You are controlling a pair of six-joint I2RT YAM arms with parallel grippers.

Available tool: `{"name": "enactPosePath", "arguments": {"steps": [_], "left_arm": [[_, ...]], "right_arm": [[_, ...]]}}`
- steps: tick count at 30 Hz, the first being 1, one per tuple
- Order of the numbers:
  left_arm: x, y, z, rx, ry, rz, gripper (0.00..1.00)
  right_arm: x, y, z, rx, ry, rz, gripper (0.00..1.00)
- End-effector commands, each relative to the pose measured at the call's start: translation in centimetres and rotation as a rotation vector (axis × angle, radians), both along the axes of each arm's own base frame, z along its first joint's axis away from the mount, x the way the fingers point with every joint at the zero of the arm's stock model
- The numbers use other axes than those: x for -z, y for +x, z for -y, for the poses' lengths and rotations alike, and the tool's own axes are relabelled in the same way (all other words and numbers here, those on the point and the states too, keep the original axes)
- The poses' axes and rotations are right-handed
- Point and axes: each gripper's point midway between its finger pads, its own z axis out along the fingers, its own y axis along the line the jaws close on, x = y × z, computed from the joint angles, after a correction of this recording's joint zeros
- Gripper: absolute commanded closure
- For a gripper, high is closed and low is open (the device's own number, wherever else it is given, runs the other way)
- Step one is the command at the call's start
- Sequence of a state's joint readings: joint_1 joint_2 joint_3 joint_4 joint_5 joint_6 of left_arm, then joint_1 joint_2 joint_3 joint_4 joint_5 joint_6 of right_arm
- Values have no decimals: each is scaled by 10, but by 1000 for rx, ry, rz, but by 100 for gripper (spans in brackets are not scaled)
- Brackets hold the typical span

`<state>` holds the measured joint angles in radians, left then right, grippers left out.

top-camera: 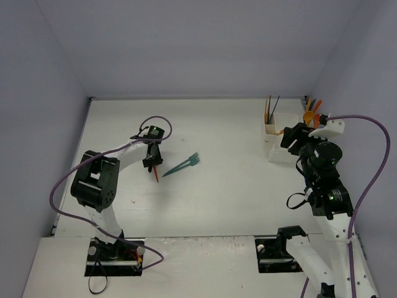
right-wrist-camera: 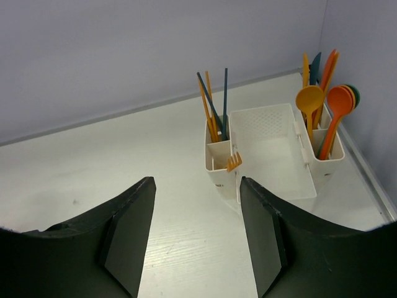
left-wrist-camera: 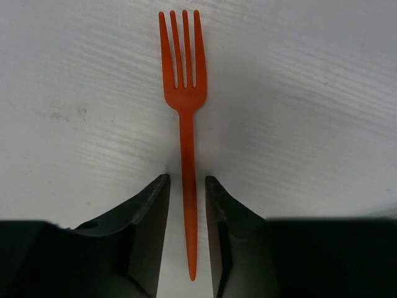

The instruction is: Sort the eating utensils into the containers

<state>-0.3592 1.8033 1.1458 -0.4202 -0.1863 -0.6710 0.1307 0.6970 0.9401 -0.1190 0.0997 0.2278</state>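
Orange plastic fork (left-wrist-camera: 185,93), likely light, thin, slippery: handle straddled by left gripper (left-wrist-camera: 187,181), jaws narrow, slim gaps seen each side; best pinched mid-handle, tines ahead of gripper.

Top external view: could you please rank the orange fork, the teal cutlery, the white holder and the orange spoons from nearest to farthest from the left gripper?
1. orange fork, between the fingers of the left gripper.
2. teal cutlery, lying just to its right.
3. white holder, far right.
4. orange spoons, standing in the holder's far-right end.
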Motion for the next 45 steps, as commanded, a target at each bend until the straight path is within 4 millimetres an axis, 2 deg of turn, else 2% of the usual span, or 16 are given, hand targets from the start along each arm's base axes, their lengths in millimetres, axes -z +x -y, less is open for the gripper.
{"name": "enactPosePath", "arguments": {"steps": [1, 3, 4, 7, 9, 13, 14, 16, 18, 21, 25, 31, 34, 41, 45], "left_arm": [[-6, 13, -7, -29, 35, 23, 91], [-8, 14, -8, -17, 46, 21, 100], [-12, 14, -8, -6, 49, 26, 100], [-36, 20, -5, 44, 38, 88, 100], [-62, 26, 2, 110, 22, 173, 100], [-119, 28, 34, 313, -53, 374, 100], [-140, 25, 48, 405, -79, 457, 100], [-177, 16, 71, 550, -102, 601, 100], [-208, 0, 100, 721, -137, 716, 100], [-245, -22, 127, 885, -158, 842, 100], [-275, -45, 151, 1013, -205, 927, 100], [-296, -67, 172, 1145, -235, 970, 100], [-291, -76, 177, 1183, -219, 936, 100], [-293, -82, 180, 1192, -213, 936, 100], [-295, -86, 184, 1212, -213, 937, 100]], "right_arm": [[-11, 1, -12, -66, 6, 25, 45], [-13, 1, -18, -107, -1, 23, 45], [-13, 2, -24, -139, -5, 19, 45], [-18, 6, -36, -205, -8, 16, 45], [-17, 12, -53, -298, 1, -4, 45], [-29, 17, -89, -490, 48, -20, 45], [-31, 17, -102, -548, 69, -31, 45], [-28, 19, -123, -631, 91, -64, 45], [-32, 18, -146, -698, 93, -74, 45], [-30, 20, -177, -783, 114, -113, 45], [-27, 15, -217, -856, 128, -153, 45], [-26, 12, -254, -903, 102, -165, 46], [-23, 14, -264, -890, 81, -169, 46], [-14, 27, -265, -798, 40, -174, 48], [-8, 31, -262, -754, 23, -179, 57]]}}
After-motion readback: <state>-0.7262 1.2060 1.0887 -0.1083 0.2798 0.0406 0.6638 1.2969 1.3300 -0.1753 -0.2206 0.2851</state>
